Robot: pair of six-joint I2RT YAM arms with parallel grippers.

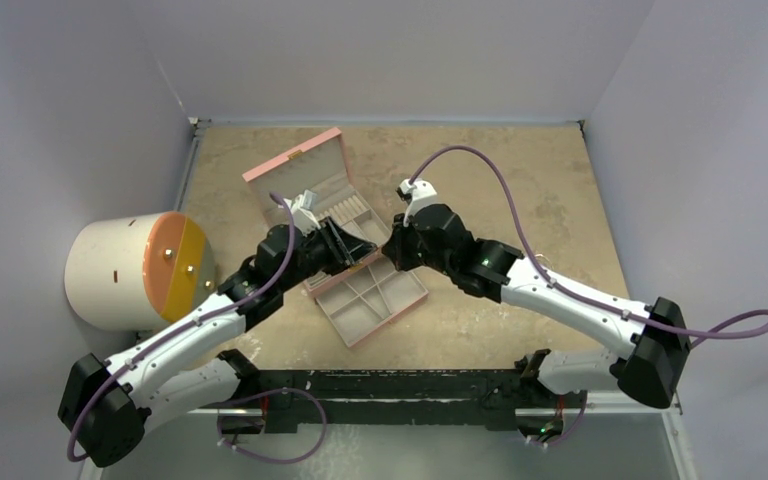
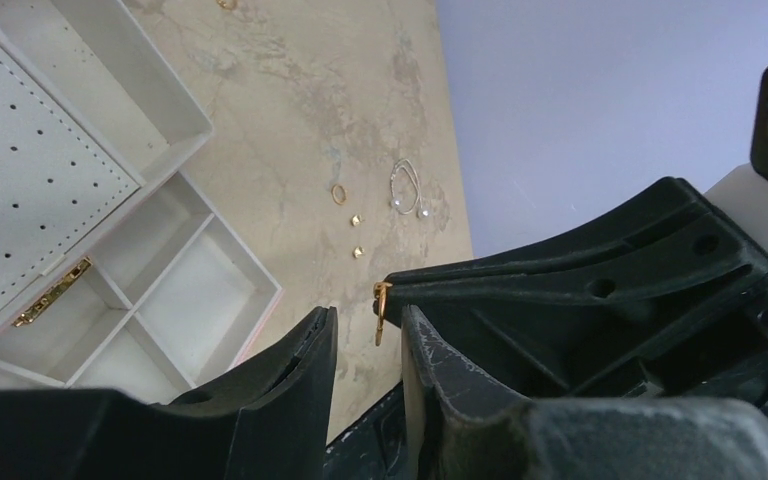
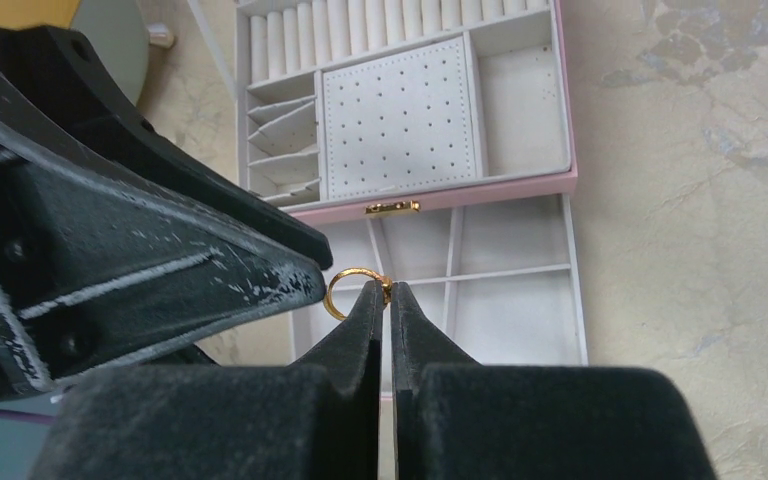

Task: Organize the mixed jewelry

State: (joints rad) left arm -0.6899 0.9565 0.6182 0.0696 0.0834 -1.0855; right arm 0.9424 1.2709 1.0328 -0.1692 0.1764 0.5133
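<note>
My right gripper [image 3: 388, 290] is shut on a small gold ring [image 3: 345, 278] and holds it above the open pink jewelry box [image 3: 480, 188]. The ring sticks out to the left of the fingertips. In the left wrist view the same ring [image 2: 381, 310] hangs edge-on in the gap of my left gripper [image 2: 370, 325], whose jaws stand narrowly apart around it without visibly touching it. Both grippers meet over the box [image 1: 400, 300] in the top view. More of the mixed jewelry lies on the table: a gold ring [image 2: 338, 194], two tiny studs [image 2: 356, 219] and silver hoops [image 2: 406, 187].
A white and orange cylinder [image 1: 130, 270] stands at the table's left edge. The box lid [image 1: 300, 165] lies open toward the back. Another gold ring [image 2: 226, 4] lies farther off on the table. Grey walls close the table on three sides.
</note>
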